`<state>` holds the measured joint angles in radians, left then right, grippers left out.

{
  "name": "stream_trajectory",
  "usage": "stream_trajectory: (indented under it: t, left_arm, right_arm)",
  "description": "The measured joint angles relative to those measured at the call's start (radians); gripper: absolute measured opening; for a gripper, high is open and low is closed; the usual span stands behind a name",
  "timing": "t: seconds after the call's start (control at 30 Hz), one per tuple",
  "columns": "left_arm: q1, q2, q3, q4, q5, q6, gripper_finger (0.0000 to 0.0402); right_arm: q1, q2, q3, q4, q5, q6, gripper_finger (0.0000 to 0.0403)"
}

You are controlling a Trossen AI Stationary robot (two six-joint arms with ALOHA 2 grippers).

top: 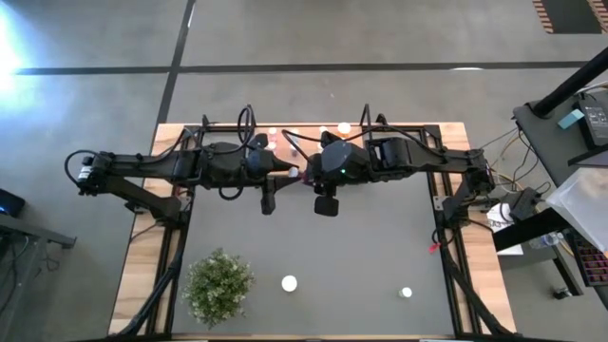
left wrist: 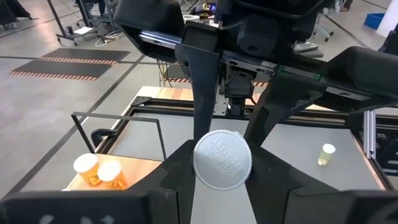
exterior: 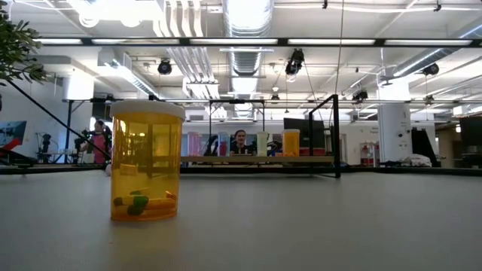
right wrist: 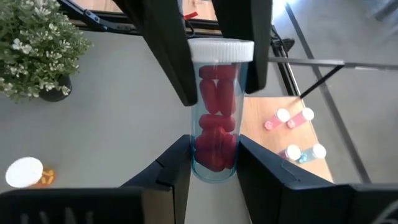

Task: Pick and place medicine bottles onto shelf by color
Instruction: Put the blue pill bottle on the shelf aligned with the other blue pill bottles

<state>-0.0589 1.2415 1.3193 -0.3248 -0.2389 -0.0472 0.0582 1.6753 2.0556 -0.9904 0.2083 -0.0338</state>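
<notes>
A translucent orange bottle (exterior: 145, 162) with a ribbed white cap stands near the table's (top: 361, 247) front edge, a smaller one (top: 406, 293) to its right. Farther back, above the wooden shelf (right wrist: 273, 134), both arms meet level: right gripper (right wrist: 214, 163) and left gripper (left wrist: 222, 163) both clamp one clear red-filled bottle (right wrist: 217, 112)

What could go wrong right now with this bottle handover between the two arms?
1. The clear white-capped bottle of red pills hangs in mid-air between the right tool at its base and the left tool at its cap; a mistimed release could drop it.
2. A falling bottle might knock the small pink bottles on the nearby light wooden shelf.
</notes>
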Motion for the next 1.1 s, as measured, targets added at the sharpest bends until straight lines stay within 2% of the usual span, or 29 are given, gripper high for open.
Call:
stream_trajectory:
  t: [0.13,0.33,0.57,0.73,0.83,0.97,1.1]
  left_arm:
    - [0.000,0.000,0.000,0.003,0.000,0.000,0.0097]
    - [0.007,0.012,0.001,0.004,0.000,0.000,0.0097]
    - [0.082,0.093,0.003,-0.016,-0.001,-0.001,0.0096]
    - [0.160,0.170,0.008,-0.061,0.000,-0.060,0.0096]
    - [0.210,0.214,0.005,-0.135,-0.001,-0.100,0.0096]
    - [0.260,0.283,0.004,-0.219,-0.003,-0.104,0.0096]
    - [0.289,0.349,0.002,-0.221,-0.003,-0.076,0.0095]
  right_arm:
    - [0.000,-0.005,0.000,-0.036,0.001,0.043,0.0144]
    - [0.000,-0.030,0.000,-0.132,0.002,0.124,0.0213]
    - [0.000,-0.093,0.000,-0.258,0.003,0.222,0.0269]
    - [0.000,-0.121,0.000,-0.288,0.006,0.296,0.0275]
    - [0.000,-0.123,0.000,-0.312,0.044,0.309,0.0270]
    - [-0.002,-0.122,0.000,-0.365,0.095,0.309,0.0262]
    - [-0.012,-0.118,0.000,-0.391,0.107,0.337,0.0257]
